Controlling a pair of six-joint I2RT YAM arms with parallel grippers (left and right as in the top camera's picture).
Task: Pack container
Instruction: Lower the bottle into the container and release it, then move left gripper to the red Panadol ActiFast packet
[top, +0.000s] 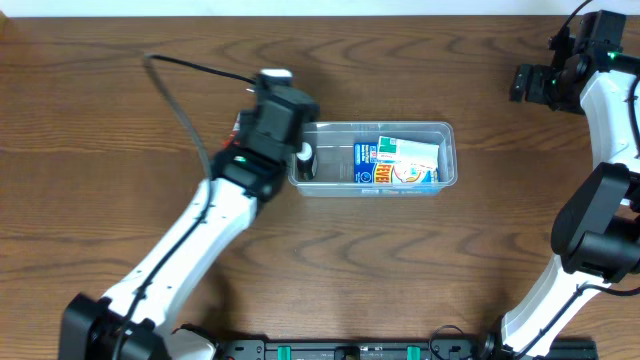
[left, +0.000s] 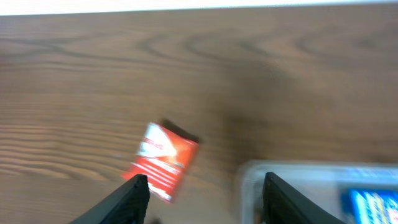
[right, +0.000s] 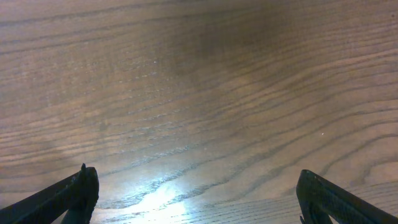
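The clear plastic container (top: 445, 130) stands at the table's middle with blue-and-white and green-and-white packaged items (top: 398, 162) inside. Its left corner shows blurred in the left wrist view (left: 249, 180). A small red packet (left: 163, 160) lies flat on the wood just left of the container; in the overhead view only a sliver (top: 238, 124) shows beside the arm. My left gripper (left: 204, 190) is open and empty, over the gap between the packet and the container's left end. My right gripper (right: 196, 186) is open and empty above bare wood at the far right back (top: 530, 82).
A black cable (top: 180, 100) loops over the table left of the left arm. The table's far edge (left: 199, 7) lies a little beyond the red packet. The right arm's base stands at the front right (top: 590, 235).
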